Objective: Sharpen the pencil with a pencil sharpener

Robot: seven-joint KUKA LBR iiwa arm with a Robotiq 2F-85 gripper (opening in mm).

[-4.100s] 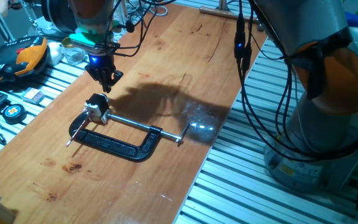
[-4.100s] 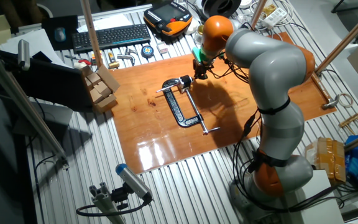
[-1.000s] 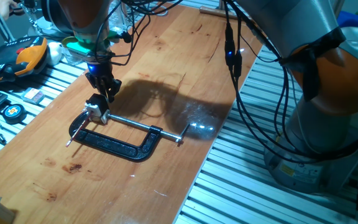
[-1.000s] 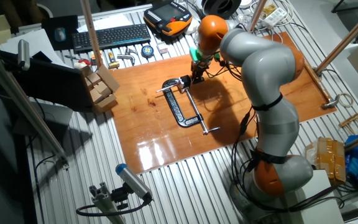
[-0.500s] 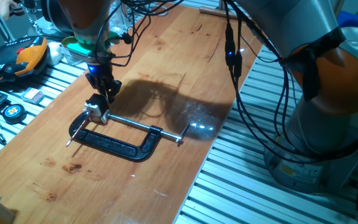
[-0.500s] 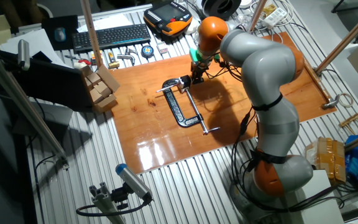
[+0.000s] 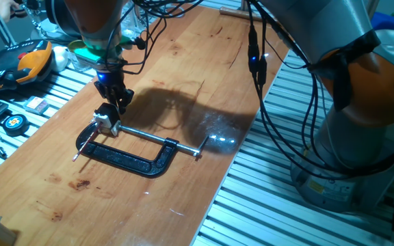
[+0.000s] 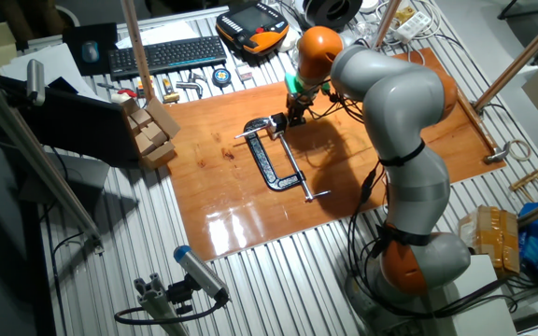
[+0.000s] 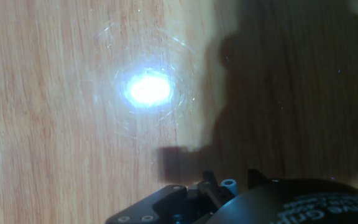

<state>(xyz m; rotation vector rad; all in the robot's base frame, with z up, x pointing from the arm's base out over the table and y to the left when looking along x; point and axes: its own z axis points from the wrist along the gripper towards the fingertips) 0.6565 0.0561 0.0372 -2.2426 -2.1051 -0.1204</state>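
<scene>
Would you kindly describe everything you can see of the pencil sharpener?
The pencil sharpener is a small boxy block, black on top with silver-white metal below. It sits upright on the wooden board, clamped at the open end of the black C-clamp, against the tip of the clamp's silver screw rod. The pencil runs away from it, leaning across the clamp. The hand is right beside it, fingers lowered; contact is unclear.
</scene>
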